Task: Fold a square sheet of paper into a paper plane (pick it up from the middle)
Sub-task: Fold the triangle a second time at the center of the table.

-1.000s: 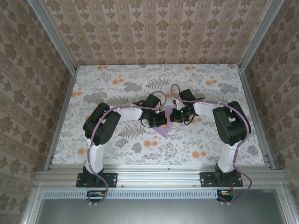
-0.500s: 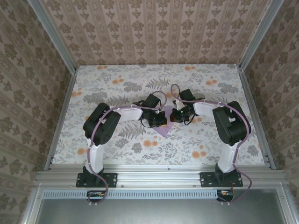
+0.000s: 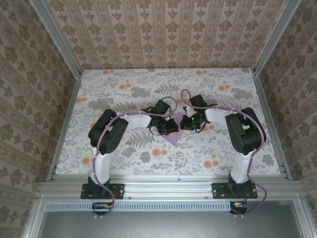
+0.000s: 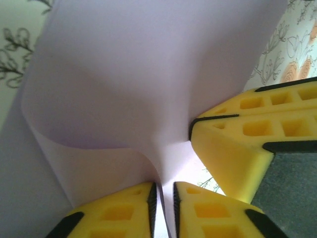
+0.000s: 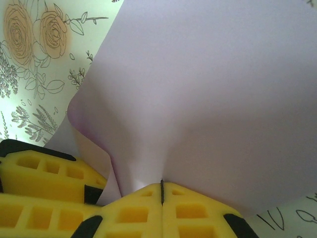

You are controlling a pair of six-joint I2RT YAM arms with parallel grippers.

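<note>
Nothing readable is showing anywhere: the square sheet of paper [image 4: 148,74] is showing plain lavender (no print, no marks), and the bench [image 3: 124,89] is carrying only its floral pattern, without letters or numbers.

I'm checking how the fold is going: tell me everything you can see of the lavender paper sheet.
The square sheet of paper is thin, plain lavender and smooth. It is buckled into a soft curved ridge, not flat, and its near corner seems to lie on the floral table. The right gripper has its jaws shut on the ridge. The left gripper has its jaws narrowly apart around it.
</note>
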